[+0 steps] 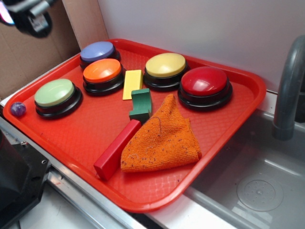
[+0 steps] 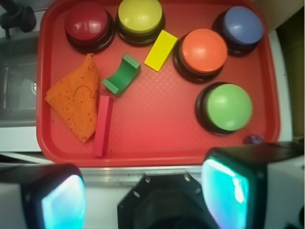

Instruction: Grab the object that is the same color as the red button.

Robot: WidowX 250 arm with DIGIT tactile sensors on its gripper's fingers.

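Open and empty, the gripper [image 2: 143,200] hangs high above the near edge of the red tray [image 2: 157,143], its two pads [image 2: 64,202] spread wide at the bottom of the wrist view, touching nothing. In the exterior view only a dark part of the arm shows in the top left corner.

On the tray, the red bar [image 1: 116,149] lies flat near the front rim, its long side just beside the orange cloth [image 1: 164,136], perhaps touching it. One end points toward the green block [image 1: 141,105], close to it. The red button [image 1: 205,87] sits at the far right of the tray, beyond the cloth. Next to it is the yellow button [image 1: 166,70], and farther left are the orange button [image 1: 102,75], blue button [image 1: 98,54] and green button [image 1: 56,97]. A yellow block [image 1: 132,84] lies between the orange and yellow buttons.
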